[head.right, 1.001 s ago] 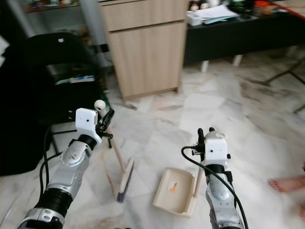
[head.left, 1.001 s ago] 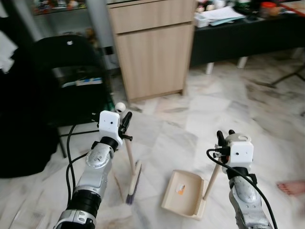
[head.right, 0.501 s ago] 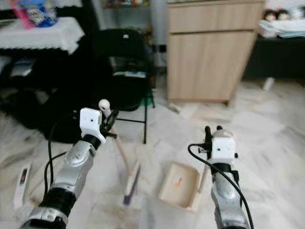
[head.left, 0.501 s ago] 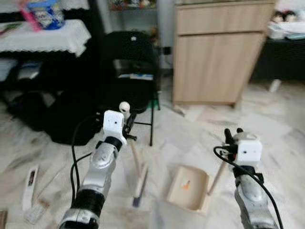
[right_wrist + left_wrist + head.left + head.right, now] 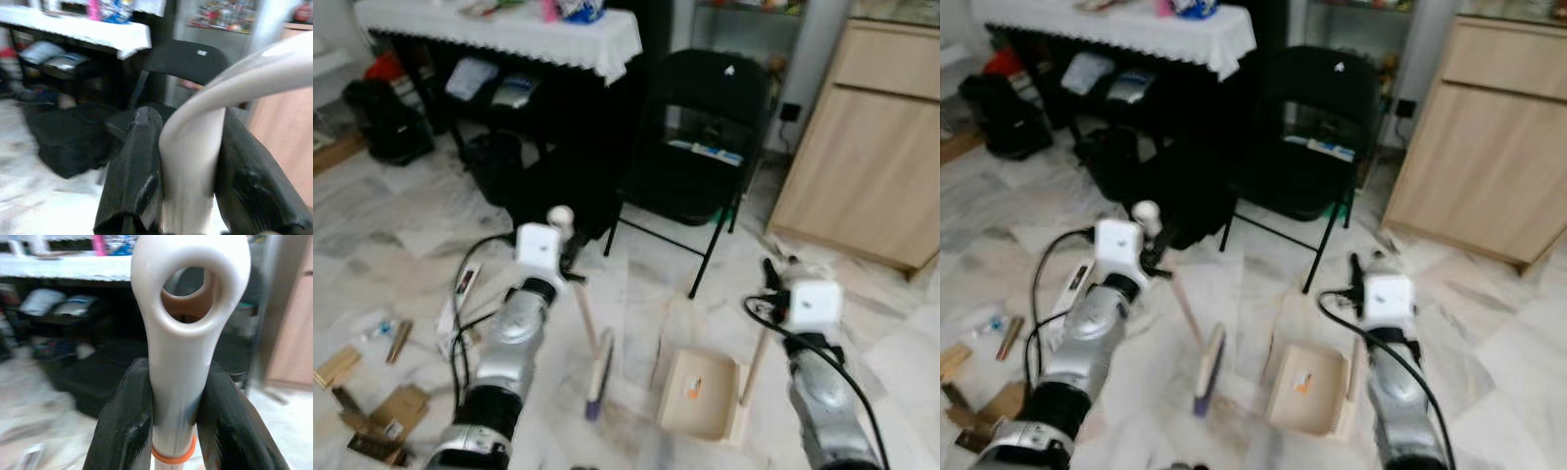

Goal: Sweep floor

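Note:
My left gripper [image 5: 570, 262] is shut on the white-capped wooden handle of a small broom [image 5: 584, 328]; its brush head [image 5: 597, 384] rests on the marble floor. In the left wrist view the fingers [image 5: 124, 423] clamp the white looped handle end [image 5: 188, 308]. My right gripper [image 5: 773, 284] is shut on the upright handle of a beige dustpan [image 5: 701, 392], which sits on the floor right of the broom with a small orange scrap [image 5: 692, 390] inside. The right wrist view shows the fingers [image 5: 139, 171] pinching the pale dustpan handle [image 5: 195, 147].
A black folding chair [image 5: 700, 147] stands just ahead, with a dark table under a white cloth [image 5: 509, 34] to its left and a wooden cabinet [image 5: 871, 166] at right. Cardboard bits and litter [image 5: 372, 411] lie on the floor at left, beside a flat packet [image 5: 460, 294].
The camera has turned left: the cabinet slid right, the table and floor litter came into sight. Both grippers still hold the broom and dustpan in the same pose.

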### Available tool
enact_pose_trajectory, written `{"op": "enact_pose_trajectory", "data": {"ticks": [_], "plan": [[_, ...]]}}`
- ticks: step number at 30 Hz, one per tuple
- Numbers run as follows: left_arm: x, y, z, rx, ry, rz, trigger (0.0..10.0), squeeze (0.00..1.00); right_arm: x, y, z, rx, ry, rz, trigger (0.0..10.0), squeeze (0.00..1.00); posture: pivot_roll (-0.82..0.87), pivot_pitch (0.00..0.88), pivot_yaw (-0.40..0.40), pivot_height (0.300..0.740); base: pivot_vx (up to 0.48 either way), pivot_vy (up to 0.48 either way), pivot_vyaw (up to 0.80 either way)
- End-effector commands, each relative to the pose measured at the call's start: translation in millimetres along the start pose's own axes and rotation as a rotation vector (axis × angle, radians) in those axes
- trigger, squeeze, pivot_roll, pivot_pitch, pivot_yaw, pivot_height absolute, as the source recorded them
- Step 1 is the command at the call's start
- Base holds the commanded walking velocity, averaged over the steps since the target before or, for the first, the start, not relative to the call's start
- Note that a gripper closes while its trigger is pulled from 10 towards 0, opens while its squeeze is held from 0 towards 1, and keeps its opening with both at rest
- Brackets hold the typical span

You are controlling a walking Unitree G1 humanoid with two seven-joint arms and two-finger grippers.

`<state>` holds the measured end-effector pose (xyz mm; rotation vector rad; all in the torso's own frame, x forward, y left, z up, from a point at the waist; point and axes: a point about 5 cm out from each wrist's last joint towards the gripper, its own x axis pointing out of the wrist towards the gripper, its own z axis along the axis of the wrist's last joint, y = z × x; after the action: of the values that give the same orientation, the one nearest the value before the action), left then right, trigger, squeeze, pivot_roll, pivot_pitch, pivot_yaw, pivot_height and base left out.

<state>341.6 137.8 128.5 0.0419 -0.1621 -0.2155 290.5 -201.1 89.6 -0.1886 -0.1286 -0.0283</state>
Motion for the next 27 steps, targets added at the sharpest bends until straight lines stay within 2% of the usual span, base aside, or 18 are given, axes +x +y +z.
{"op": "enact_pose_trajectory", "data": {"ticks": [1,27], "plan": [[2.8,-2.3,6.9,0.013,-0.030,-0.006,10.0,0.00,2.2,-2.3,7.4,0.016,-0.033,0.000,10.0,0.00,0.04,0.077,0.032,0.740,0.000,0.000,0.80],[0.8,1.1,2.2,0.035,0.002,0.009,10.0,0.00,1.0,-2.0,7.5,0.024,-0.025,0.018,10.0,0.00,0.04,0.080,0.035,0.740,0.000,0.000,0.80]]}}
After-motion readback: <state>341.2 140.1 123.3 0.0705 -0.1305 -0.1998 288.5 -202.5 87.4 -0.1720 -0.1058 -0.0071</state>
